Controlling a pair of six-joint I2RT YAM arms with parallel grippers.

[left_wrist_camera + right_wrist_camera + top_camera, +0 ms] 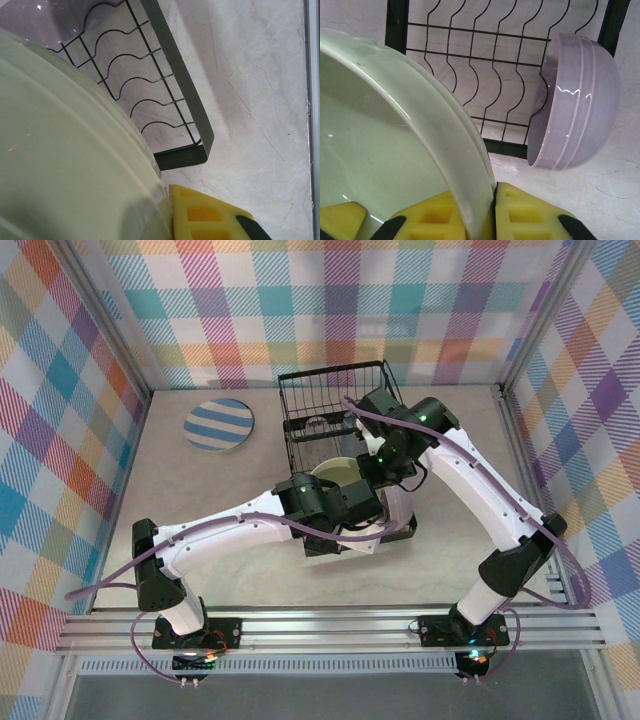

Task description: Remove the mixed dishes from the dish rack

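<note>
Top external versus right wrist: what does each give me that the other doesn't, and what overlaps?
Top external adds the striped plate lying flat on the table, left of the dish rack. Right wrist adds the right fingers pinching the pale green bowl at its rim, one inside, one outside. Shared: the pale green bowl and the dish rack.

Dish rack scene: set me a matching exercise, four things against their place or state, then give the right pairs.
Things
1. pale green bowl
2. lavender bowl
3. striped plate
4. dish rack

Place or state
A. black wire with a wavy base
B. lying flat on the table, apart from the rack
C. rim pinched in the right tool
D. tipped on its side at the rack's edge

Pairs: 1-C; 2-D; 3-B; 4-A
</note>
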